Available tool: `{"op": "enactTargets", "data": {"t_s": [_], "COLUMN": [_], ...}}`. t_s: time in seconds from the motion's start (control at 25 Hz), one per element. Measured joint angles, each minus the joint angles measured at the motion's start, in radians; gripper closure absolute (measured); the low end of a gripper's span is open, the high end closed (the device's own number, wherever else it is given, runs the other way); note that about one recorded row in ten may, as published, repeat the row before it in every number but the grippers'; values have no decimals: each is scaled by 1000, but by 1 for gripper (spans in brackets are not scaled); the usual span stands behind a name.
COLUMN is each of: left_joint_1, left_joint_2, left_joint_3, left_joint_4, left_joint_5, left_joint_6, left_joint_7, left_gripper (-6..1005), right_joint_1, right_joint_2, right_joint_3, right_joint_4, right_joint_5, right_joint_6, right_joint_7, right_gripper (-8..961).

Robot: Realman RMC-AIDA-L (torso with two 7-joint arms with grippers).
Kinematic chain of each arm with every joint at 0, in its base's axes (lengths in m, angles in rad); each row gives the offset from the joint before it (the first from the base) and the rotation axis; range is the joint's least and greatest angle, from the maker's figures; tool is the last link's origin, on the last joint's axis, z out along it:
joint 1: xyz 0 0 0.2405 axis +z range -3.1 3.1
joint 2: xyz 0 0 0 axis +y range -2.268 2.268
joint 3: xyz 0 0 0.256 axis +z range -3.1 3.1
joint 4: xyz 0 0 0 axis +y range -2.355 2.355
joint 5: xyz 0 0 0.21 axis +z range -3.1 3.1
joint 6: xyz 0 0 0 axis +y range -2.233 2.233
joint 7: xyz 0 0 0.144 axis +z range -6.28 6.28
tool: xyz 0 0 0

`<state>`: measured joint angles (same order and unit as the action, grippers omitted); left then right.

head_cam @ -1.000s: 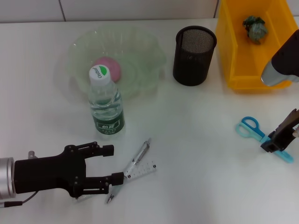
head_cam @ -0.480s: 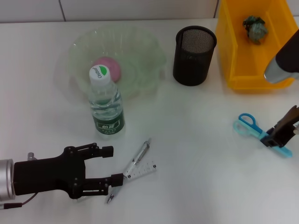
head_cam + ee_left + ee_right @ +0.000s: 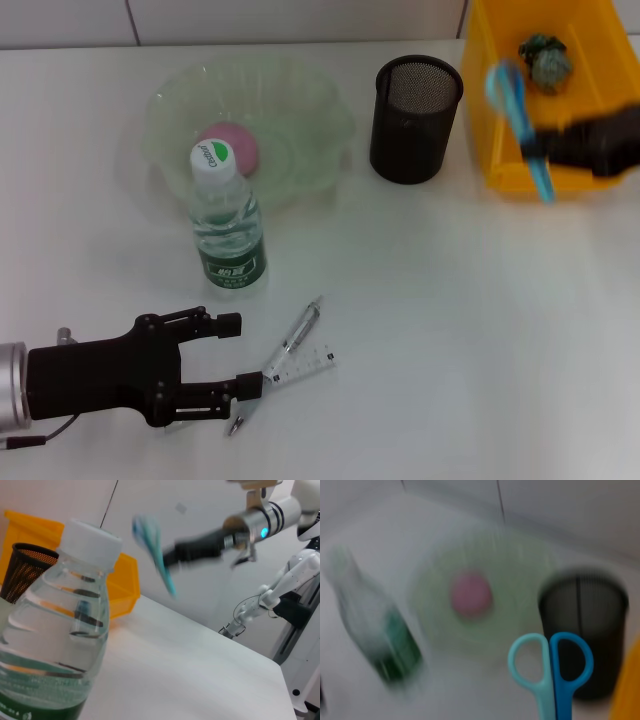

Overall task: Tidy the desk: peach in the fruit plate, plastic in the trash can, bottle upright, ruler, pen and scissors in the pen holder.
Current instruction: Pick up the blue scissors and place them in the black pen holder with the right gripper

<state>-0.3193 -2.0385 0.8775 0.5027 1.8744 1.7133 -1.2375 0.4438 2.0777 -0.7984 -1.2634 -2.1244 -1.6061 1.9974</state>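
The pink peach (image 3: 228, 146) lies in the clear fruit plate (image 3: 330, 110), crumpled plastic (image 3: 545, 60) in the yellow bin (image 3: 500, 120), and the water bottle (image 3: 228, 232) stands upright. The right gripper (image 3: 560, 145) holds the blue scissors (image 3: 520, 115) aloft near the black mesh pen holder (image 3: 416, 118). The left gripper (image 3: 238, 355), jaws wide, sits beside the pen (image 3: 300, 335) and clear ruler (image 3: 300, 365), neither stowed yet

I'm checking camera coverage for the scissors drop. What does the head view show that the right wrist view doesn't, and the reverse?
Only the head view shows the left gripper low on the desk by the pen and ruler, the yellow trash can with crumpled plastic, and the right gripper holding the scissors aloft. Only the right wrist view shows both scissor handle loops side by side. Both show the peach in the fruit plate, the upright bottle and the pen holder.
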Motion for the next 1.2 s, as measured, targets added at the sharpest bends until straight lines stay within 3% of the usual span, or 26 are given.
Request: {"op": "enactTargets", "data": {"t_s": [0.12, 0.28, 0.56, 0.84, 1.2], "left_joint_1": [0, -2, -2, -2, -5], "left_joint_2": [0, 1, 0, 1, 2], "left_joint_3": [0, 0, 0, -1, -2], "left_joint_4": [0, 0, 1, 0, 1], "left_joint_5": [0, 0, 0, 0, 0], "left_joint_6": [0, 0, -6, -8, -8], "left_joint_7": [1, 1, 5, 5, 6], "left_gripper": [157, 157, 158, 158, 158], "right_joint_1": [10, 48, 185, 269, 270], "right_joint_2": [-1, -1, 6, 12, 15], "right_joint_3": [132, 165, 163, 171, 177], "right_joint_4": [239, 570, 1009, 1163, 1199], "right_joint_5": [291, 582, 813, 868, 905], "right_joint_6": [34, 99, 241, 362, 373], "right_joint_7": [-243, -602, -1105, -1297, -1342], "right_gripper": [702, 689, 668, 646, 618]}}
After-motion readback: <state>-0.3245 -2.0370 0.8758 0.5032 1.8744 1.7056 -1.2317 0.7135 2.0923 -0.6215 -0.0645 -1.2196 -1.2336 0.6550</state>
